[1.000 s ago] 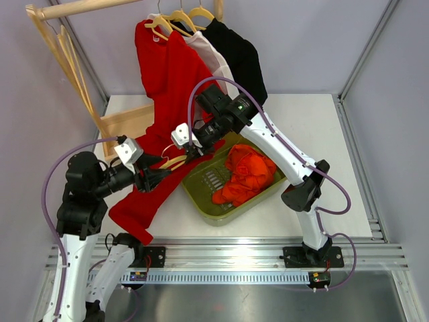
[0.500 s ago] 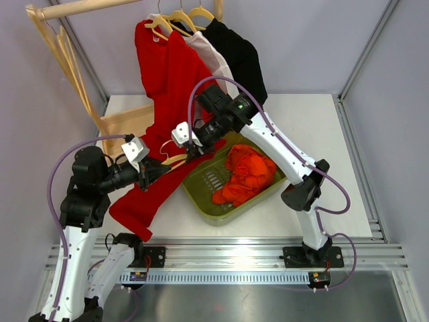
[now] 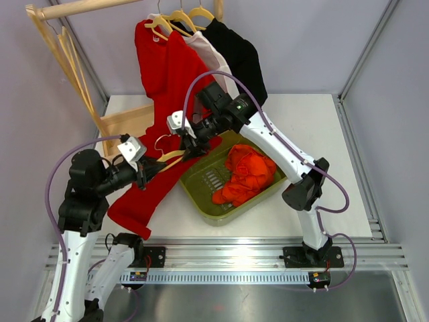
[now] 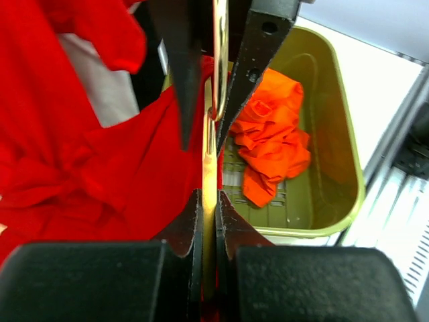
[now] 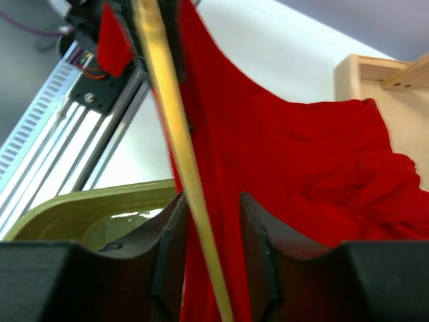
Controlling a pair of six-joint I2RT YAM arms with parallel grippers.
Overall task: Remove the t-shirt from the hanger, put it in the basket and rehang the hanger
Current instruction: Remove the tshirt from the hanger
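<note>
The left pincer (image 4: 209, 199) is clamped tight on the wooden hanger (image 4: 208, 144), holding it above the counter (image 3: 315, 127) just left of the green basket (image 3: 198, 202). The red t-shirt (image 3: 141, 198) is off that hanger and lies in the basket, already free. The right pincer (image 5: 211, 202) stands with its fingers apart, straddling the hanger's bar with red fabric beside it and gripping nothing. To do this step well, I judge the left should hold the hanger steady. The right has no cloth left to draw off the hanger. A pull that catches the bar would drag the hanger.
</note>
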